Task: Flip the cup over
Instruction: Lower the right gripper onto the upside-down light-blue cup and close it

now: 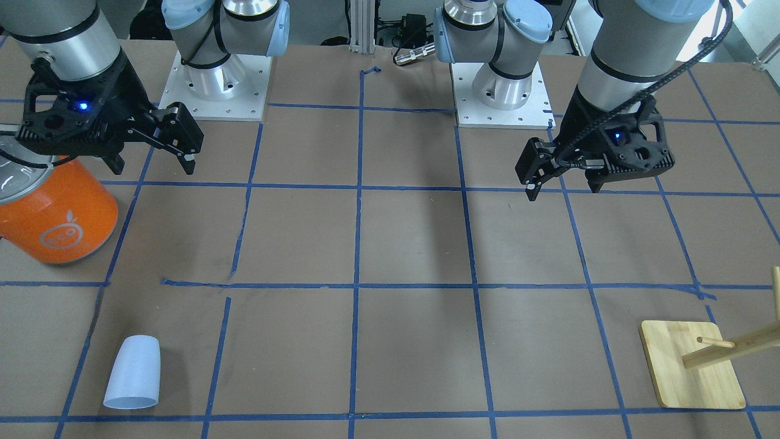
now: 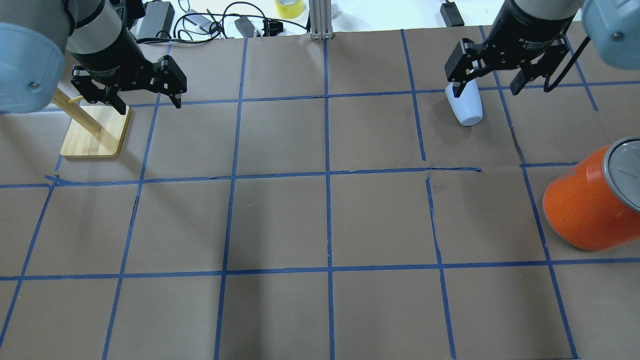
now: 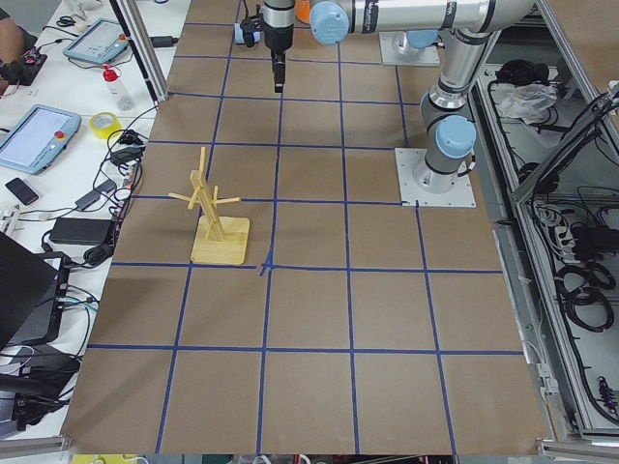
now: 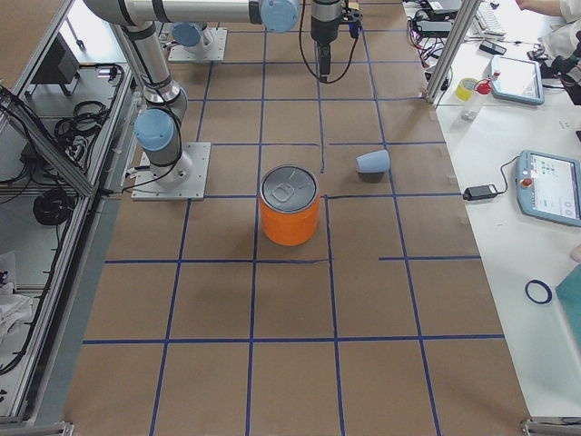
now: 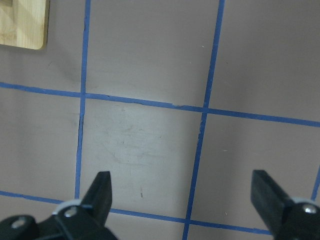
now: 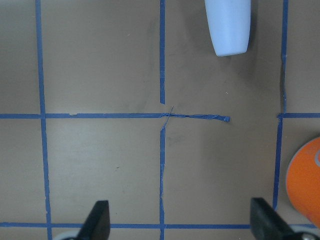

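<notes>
**Bimanual cell, cup-flipping task apparently not yet begun.** The brown-papered tabletop point(image 2: 280, 220) carries three objects. The orange can point(image 4: 290, 218) stands upright toward the robot's right end and serves here as the reference landmark. It has no evident part in the task and is best read as an obstacle to be steered around. The wooden peg stand point(image 1: 682, 372) sits at the end of the tabletop opposite the can, well apart from it, and likewise looks idle. The right end effector point(image 1: 152, 161) hangs high above the tabletop close to the can, its fingers point(image 6: 99, 220) spread wide and holding nothing. Its wrist view looks straight down, catching the can at the lower right edge and the cup at the top edge, which suggests a survey stance before descent. The left end effector point(image 2: 149, 102), equally spread and empty, is held aloft far from the can, over the stand's end of the tabletop, presumably parked clear of the working side. The cup point(image 1: 133, 372), a pale blue-white tapered tumbler, lies on its side near the can but apart from it. It is on the side of the can away from the robot, with its wider end pointing further away. Because it rests on its curved wall, it may roll when touched. The nearer right arm seems the natural choice to grasp and turn it.
</notes>
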